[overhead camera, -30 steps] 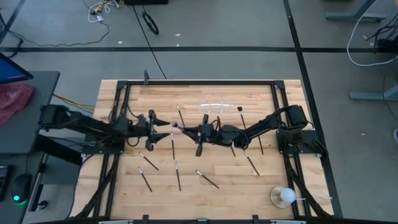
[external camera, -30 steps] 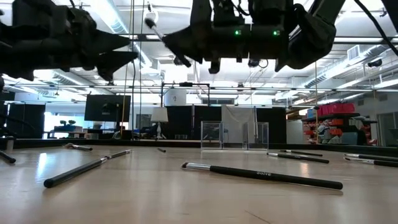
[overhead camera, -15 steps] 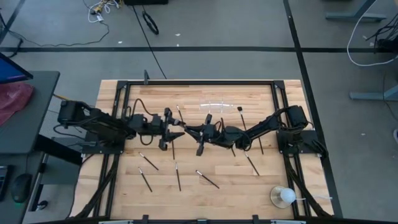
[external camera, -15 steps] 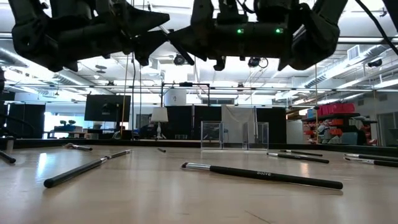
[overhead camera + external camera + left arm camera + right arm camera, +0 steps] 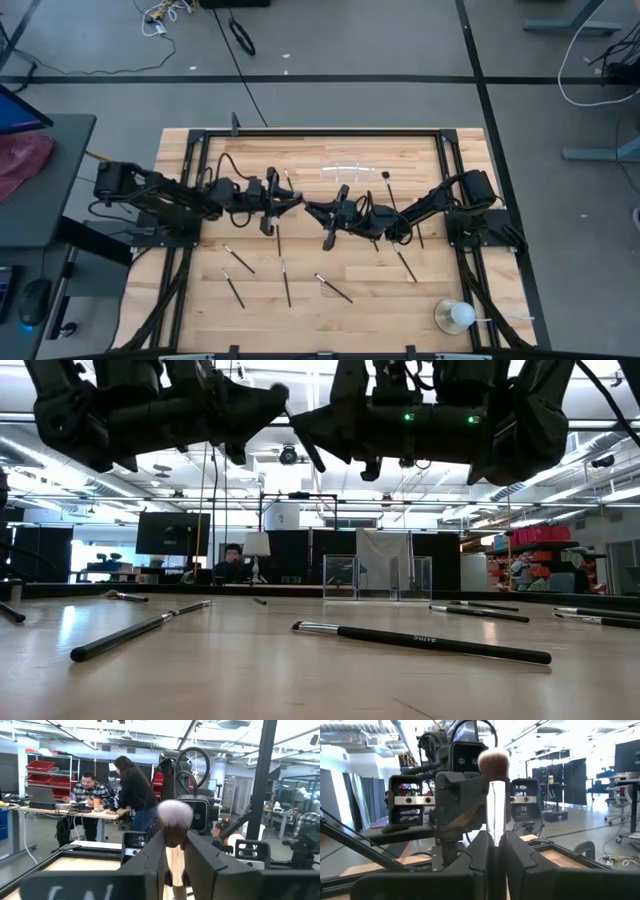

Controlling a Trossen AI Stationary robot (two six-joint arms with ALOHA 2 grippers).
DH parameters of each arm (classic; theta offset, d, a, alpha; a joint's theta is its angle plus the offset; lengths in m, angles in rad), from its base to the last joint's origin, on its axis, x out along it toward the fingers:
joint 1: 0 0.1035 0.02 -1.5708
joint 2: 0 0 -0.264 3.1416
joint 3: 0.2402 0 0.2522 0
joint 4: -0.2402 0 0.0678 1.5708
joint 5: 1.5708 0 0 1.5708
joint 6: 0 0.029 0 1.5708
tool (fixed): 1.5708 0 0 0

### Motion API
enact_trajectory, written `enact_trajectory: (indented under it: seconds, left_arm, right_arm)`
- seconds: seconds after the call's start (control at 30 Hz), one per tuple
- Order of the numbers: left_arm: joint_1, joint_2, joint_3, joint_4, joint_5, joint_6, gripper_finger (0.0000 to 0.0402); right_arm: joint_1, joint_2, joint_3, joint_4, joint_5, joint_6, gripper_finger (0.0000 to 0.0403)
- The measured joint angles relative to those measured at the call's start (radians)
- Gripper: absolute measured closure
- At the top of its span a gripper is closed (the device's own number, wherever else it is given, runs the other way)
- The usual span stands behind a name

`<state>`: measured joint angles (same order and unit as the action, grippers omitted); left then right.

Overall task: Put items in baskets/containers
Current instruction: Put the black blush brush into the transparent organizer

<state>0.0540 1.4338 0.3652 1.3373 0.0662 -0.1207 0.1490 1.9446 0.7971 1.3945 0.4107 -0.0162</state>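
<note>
**Tool status.** Both arms reach in to the middle of the counter (image 5: 300, 325) and meet there, raised clear of its surface. I read the left tool (image 5: 292, 199) and the right tool (image 5: 313, 207) as tip to tip, facing each other.

**Right tool.** It is narrow and clamped on the held brush (image 5: 494, 805). In the right wrist view the two fingers (image 5: 479, 851) press on the dark handle, and the fluffy pale head stands above them, directly in front of the left arm's wrist.

**Left tool.** It is also narrow. In the left wrist view its fingers (image 5: 152, 857) sit on both sides of the same brush (image 5: 174, 837) just below the head, still part open. I therefore report only the right tool as gripping this one brush in mid-air.

**Container.** The clear organizer (image 5: 350, 170) stands on the far half of the counter, beyond the meeting point and apart from both tools. In the low view it appears as an upright transparent box (image 5: 378, 577).

**Remaining items.** The loose brushes (image 5: 333, 288) lie flat and scattered over the counter on both sides of the arms; one lies nearest the low camera (image 5: 425, 641).

**Other objects.** A white ball (image 5: 456, 316) on a clear base stands at the near right corner.
</note>
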Motion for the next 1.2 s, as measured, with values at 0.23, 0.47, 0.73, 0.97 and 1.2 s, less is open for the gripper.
enact_trajectory:
  seconds: [0.23, 0.47, 0.73, 0.97, 1.2]
  left_arm:
    - [-0.002, 0.002, 0.035, -0.091, 0.017, -0.004, 0.0282]
    - [-0.003, 0.002, 0.042, -0.109, 0.015, 0.001, 0.0295]
    - [-0.004, 0.002, 0.052, -0.110, 0.005, 0.011, 0.0355]
    - [0.010, 0.000, 0.066, -0.102, 0.007, 0.032, 0.0355]
    - [0.080, 0.001, 0.131, -0.213, 0.009, 0.005, 0.0356]
  right_arm:
    - [0.000, 0.000, 0.000, 0.003, 0.001, -0.008, 0.0372]
    - [0.000, 0.000, 0.001, 0.004, 0.005, -0.010, 0.0372]
    - [0.000, -0.001, 0.002, -0.006, 0.009, -0.014, 0.0366]
    - [-0.001, 0.002, 0.001, -0.132, 0.017, 0.026, 0.0306]
    - [0.011, -0.164, -0.085, -0.523, 0.076, 0.164, 0.0244]
